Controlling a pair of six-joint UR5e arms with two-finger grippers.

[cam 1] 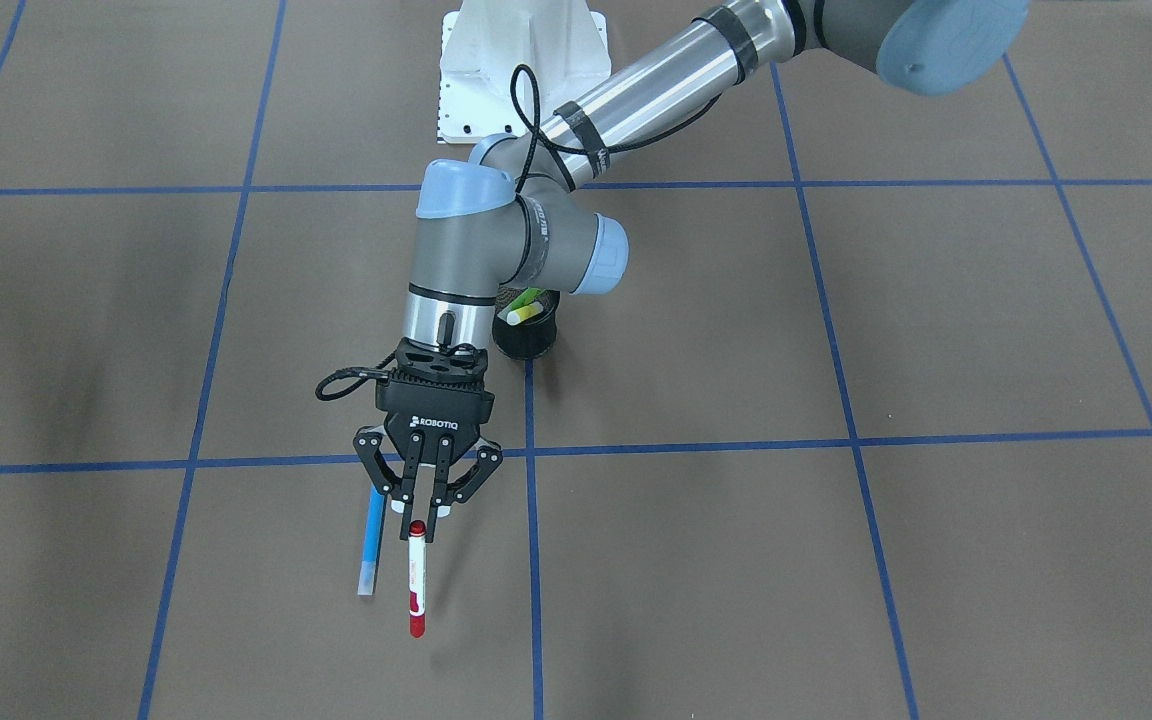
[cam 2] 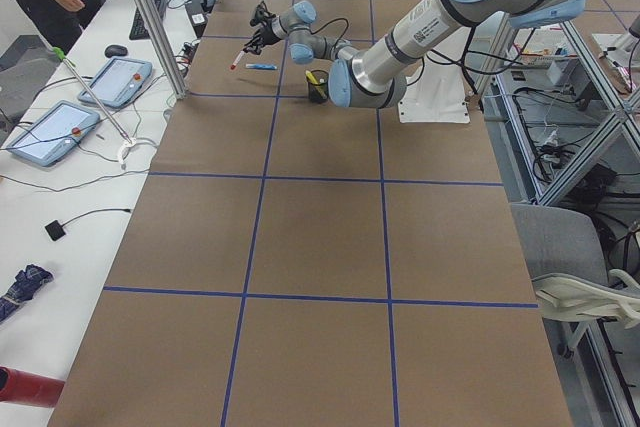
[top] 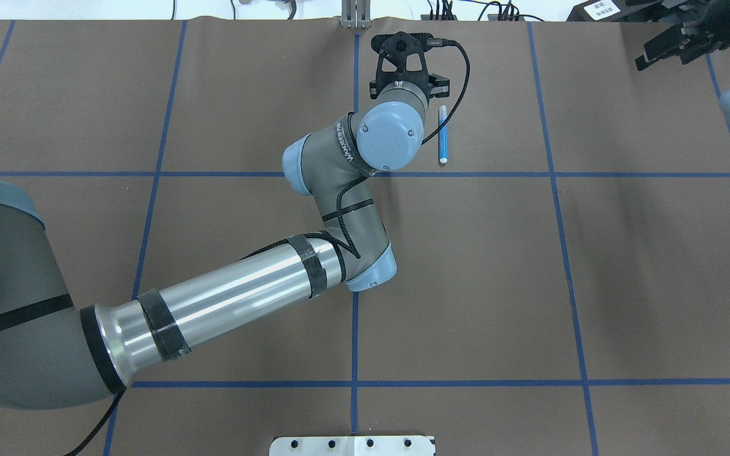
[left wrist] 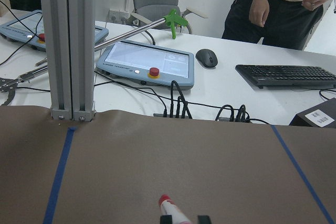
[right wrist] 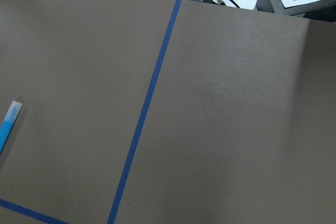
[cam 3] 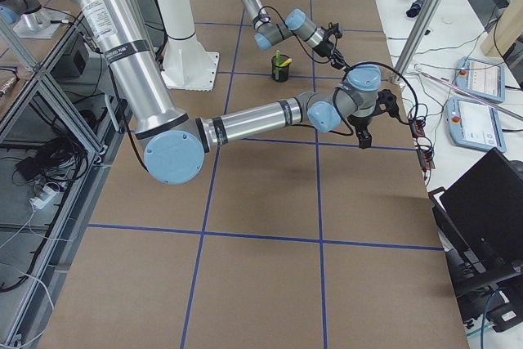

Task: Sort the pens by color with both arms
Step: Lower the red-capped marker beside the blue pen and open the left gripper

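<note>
My left gripper (cam 1: pixel 419 528) is shut on the white pen with the red cap (cam 1: pixel 417 585), which points away from the robot base; in the left wrist view its red end (left wrist: pixel 165 200) sticks out ahead of the fingers. The blue pen (cam 1: pixel 372 545) lies flat on the mat just beside it, and shows in the overhead view (top: pixel 443 134). The light green pen (cam 1: pixel 529 297) and the yellow pen (cam 1: pixel 523 313) stand in the black mesh cup (cam 1: pixel 526 340), partly hidden by the left wrist. My right gripper (top: pixel 647 49) hovers at the far right corner and looks open and empty.
The brown mat has blue tape grid lines (cam 1: pixel 533 560). The white pedestal base (cam 1: pixel 521 70) is at the robot's side. Beyond the far table edge stand an aluminium post (left wrist: pixel 68 45), control tablets (left wrist: pixel 149 64), cables and a person (left wrist: pixel 283 3).
</note>
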